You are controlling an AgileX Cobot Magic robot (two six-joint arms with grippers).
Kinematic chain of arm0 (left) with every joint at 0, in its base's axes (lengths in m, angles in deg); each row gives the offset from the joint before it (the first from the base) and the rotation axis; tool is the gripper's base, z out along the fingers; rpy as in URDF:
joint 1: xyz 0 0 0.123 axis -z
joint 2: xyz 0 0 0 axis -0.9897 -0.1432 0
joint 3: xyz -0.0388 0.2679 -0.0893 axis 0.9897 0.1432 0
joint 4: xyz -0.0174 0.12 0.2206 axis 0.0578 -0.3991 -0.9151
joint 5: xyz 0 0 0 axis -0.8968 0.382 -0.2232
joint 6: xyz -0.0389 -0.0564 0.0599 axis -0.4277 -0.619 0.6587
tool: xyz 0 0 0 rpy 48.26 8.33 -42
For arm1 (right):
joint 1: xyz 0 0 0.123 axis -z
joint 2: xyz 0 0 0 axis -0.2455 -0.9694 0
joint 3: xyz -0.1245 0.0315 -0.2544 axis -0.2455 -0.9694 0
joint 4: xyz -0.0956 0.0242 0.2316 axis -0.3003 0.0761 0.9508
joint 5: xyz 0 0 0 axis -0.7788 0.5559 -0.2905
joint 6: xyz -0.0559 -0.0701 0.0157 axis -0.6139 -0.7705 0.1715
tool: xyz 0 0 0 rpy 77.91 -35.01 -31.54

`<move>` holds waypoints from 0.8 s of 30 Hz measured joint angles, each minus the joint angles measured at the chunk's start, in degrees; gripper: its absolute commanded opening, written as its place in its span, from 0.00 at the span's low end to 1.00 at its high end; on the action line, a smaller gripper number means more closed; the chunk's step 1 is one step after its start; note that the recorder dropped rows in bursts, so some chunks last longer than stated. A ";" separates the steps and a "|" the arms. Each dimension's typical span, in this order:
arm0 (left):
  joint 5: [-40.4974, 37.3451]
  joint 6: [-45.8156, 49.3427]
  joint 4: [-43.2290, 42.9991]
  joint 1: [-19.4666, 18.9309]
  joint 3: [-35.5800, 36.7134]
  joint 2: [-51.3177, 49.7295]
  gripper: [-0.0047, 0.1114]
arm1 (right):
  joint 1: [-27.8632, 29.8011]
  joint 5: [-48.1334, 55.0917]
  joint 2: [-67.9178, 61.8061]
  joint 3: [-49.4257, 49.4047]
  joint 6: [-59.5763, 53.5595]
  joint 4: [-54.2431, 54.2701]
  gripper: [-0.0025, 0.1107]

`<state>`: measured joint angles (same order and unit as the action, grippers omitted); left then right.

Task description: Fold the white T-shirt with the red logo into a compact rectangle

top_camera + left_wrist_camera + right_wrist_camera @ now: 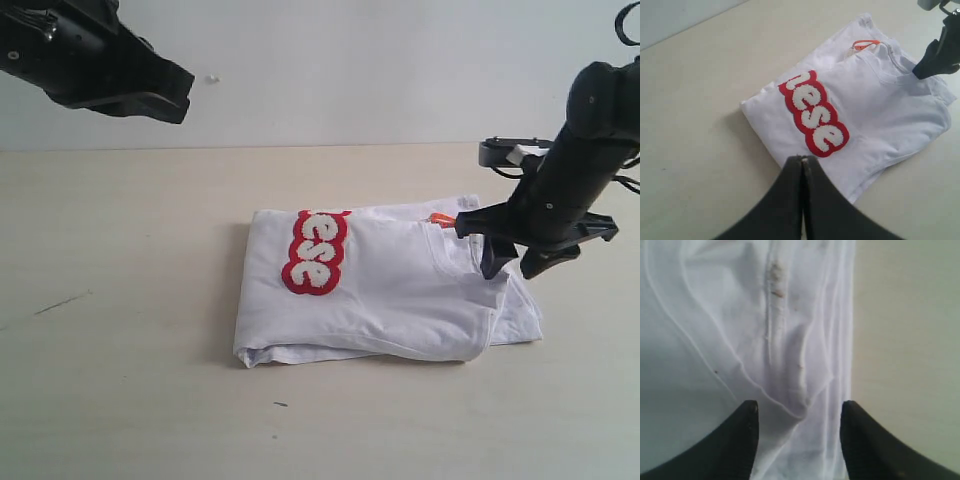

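The white T-shirt (400, 295) lies folded into a rough rectangle on the table, collar and orange neck tag (441, 219) toward the right. The red logo (317, 251) shows only the letters "ese" at the folded left end; it appears again in the left wrist view as the red logo (814, 114) on the white T-shirt (890, 110). My right gripper (520, 265) hovers open just over the shirt's right edge, its fingers straddling wrinkled layers of the white T-shirt (740, 330) without holding them. My left gripper (803, 161) is shut and empty, raised high at the far left.
The pale wooden table (120, 380) stretches all round the shirt. A light wall (350, 70) runs behind the table. The right arm's black fingers (935, 55) show above the collar in the left wrist view.
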<state>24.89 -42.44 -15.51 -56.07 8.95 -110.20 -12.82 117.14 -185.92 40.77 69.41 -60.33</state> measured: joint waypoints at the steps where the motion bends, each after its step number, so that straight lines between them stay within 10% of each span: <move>1: 0.00 0.00 0.00 0.00 0.00 0.00 0.04 | 0.64 -0.68 0.00 -0.56 -0.82 0.49 0.49; 17: 0.00 0.00 0.12 0.00 0.00 0.00 0.04 | 2.10 -5.61 -3.02 -3.17 -11.68 13.16 0.48; 24: 0.56 0.00 0.12 0.00 0.00 0.00 0.04 | 2.37 -6.96 -3.37 -2.93 -13.50 12.94 0.05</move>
<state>25.45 -42.44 -15.39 -56.07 8.95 -110.20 -10.45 110.18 -189.30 37.84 55.91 -47.39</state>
